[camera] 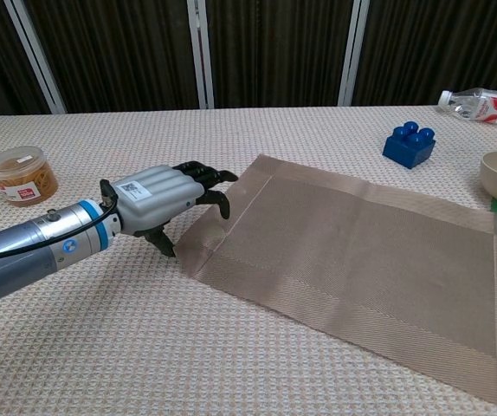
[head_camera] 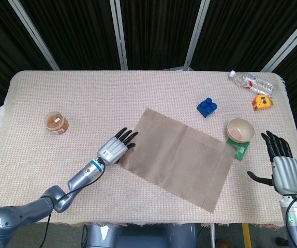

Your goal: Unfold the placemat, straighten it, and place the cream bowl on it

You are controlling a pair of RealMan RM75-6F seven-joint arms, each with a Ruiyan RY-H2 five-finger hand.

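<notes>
Mat middle: the placemat [head_camera: 177,155] lies flat and bare, open from above.
Left edge: the left hand [head_camera: 116,150] rests at the mat's near-left corner, blocking that side.
Right edge: the cream bowl [head_camera: 240,129] stands just beside the mat, seemingly on a green card [head_camera: 240,150].
Right hand [head_camera: 282,168]: fingers spread, apart from the bowl, bare cloth between.
Far side: blue block [head_camera: 207,107], bottle [head_camera: 252,81], tape measure [head_camera: 262,102].
Far left: jar [head_camera: 56,123], well apart.

Lab test rig, black curtains [head_camera: 153,31], cloth-covered table [head_camera: 86,98]
</notes>
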